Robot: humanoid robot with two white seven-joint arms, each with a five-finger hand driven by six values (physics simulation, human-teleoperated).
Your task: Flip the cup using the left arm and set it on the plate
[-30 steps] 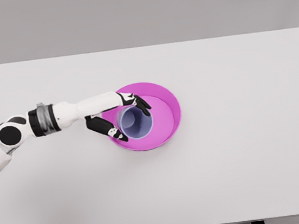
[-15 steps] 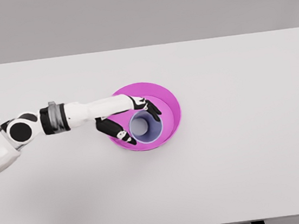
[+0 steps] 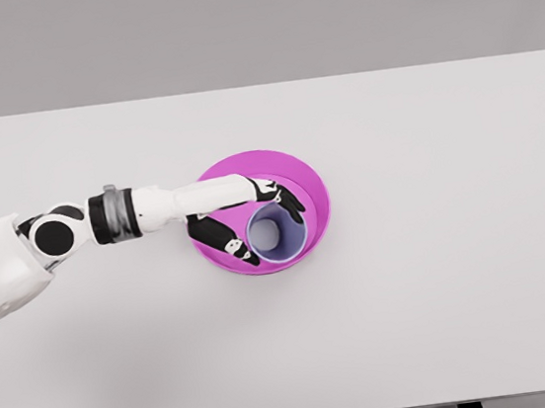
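So over the last second the left hand (image 3: 245, 223) carries the cup (image 3: 276, 233) a bit toward 4 o'clock, and the cup now points mouth-up over the plate (image 3: 317, 196), fingers wrapped around it, so the flip looks done. Can't tell if the base touches the plate yet; the right arm isn't visible.

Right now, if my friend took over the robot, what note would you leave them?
Left hand: fingers curled around the cup, gripping it. Right arm: out of view.
Cup: mouth facing up, over the pink plate on the white table; whether it touches the plate can't be told.
Done: cup looks flipped and brought over the plate.
Left: set it down if needed, open the fingers, pull the hand away.
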